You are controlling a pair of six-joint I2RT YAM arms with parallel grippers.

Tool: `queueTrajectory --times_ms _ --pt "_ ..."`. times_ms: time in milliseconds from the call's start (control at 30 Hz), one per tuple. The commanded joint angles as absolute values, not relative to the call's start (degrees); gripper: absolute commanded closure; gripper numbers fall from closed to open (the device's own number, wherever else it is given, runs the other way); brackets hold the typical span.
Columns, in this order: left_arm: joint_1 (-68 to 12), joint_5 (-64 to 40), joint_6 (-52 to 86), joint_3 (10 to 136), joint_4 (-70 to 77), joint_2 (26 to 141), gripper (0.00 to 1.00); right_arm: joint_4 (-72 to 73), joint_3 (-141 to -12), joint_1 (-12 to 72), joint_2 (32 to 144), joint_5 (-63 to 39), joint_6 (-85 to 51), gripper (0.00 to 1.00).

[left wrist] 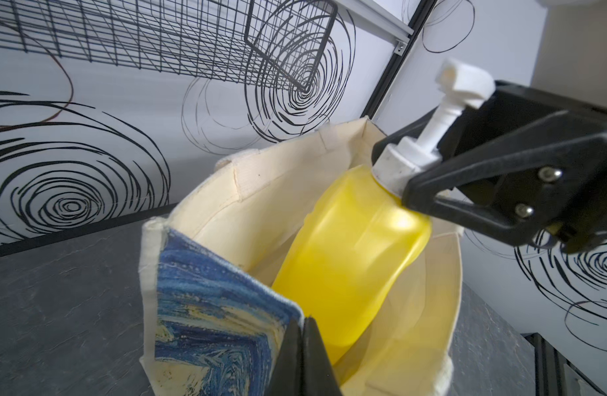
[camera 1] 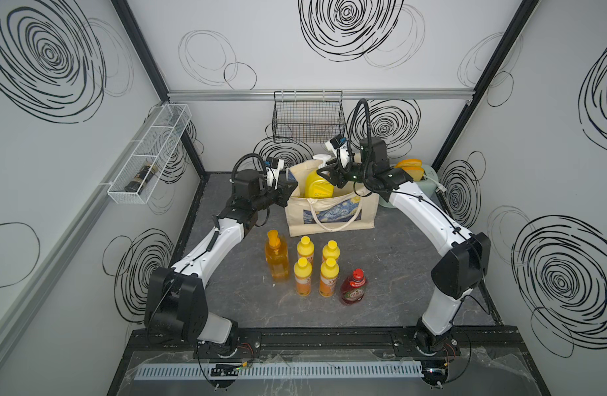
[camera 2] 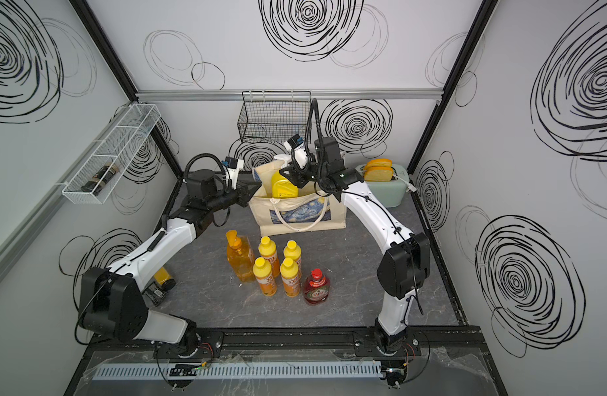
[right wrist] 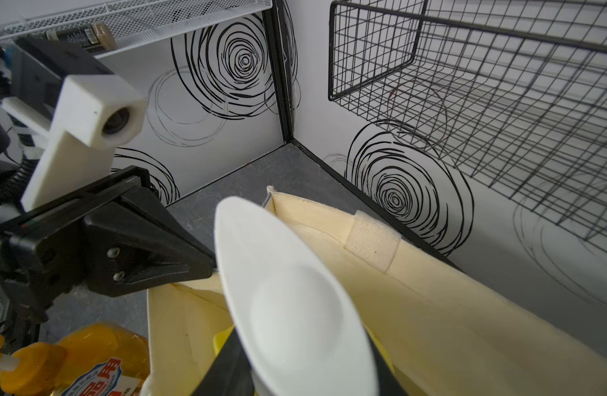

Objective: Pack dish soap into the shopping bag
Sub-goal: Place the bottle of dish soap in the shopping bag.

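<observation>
Both top views: the right fingers (camera 1: 332, 175) pinch the neck of the yellow plastic bottle with a white pump (camera 1: 316, 187), which hangs tilted with its base inside the boxy cream canvas tote with a blue-and-yellow print (camera 1: 329, 219). The left fingers (camera 1: 289, 189) pinch the tote's side rim. Six more soap bottles (camera 1: 303, 252) stand on the grey tabletop (camera 1: 398, 260). Left wrist view: the white collar (left wrist: 393, 168) sits between the right fingers. We judge the bottle heavy and its body slick, so the stiff collar is the best hold. Right wrist view: the pump head (right wrist: 295, 308) looms over the open tote, and the left fingers touch its rim.
</observation>
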State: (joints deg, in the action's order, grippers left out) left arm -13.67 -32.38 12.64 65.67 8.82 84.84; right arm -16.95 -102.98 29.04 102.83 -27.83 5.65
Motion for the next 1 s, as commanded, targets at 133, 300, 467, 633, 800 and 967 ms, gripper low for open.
queueTrajectory --times_ms 133,300,467,633,800,967 --pt "-17.3 -33.7 12.0 72.8 11.6 88.1 0.93 -6.0 -104.9 32.4 98.6 -26.3 8.2 1.0" --pt "-17.1 -32.1 11.9 71.5 11.8 86.8 0.93 -3.1 -100.2 32.0 98.7 -22.1 7.4 1.0" --pt "-16.2 -32.1 12.0 69.7 12.4 84.8 0.93 -1.2 -97.9 30.5 100.7 -24.0 5.8 1.0" --pt "-15.4 -32.3 12.1 68.8 12.6 84.1 0.93 -2.0 -97.8 29.6 102.9 -27.5 5.6 1.0" --pt "-15.4 -32.0 11.8 67.7 11.9 83.2 0.91 -5.8 -99.2 29.4 103.0 -28.4 7.0 0.83" --pt "-15.8 -30.8 11.2 65.9 11.6 82.2 0.88 -8.6 -99.6 27.5 99.8 -28.1 6.5 0.47"
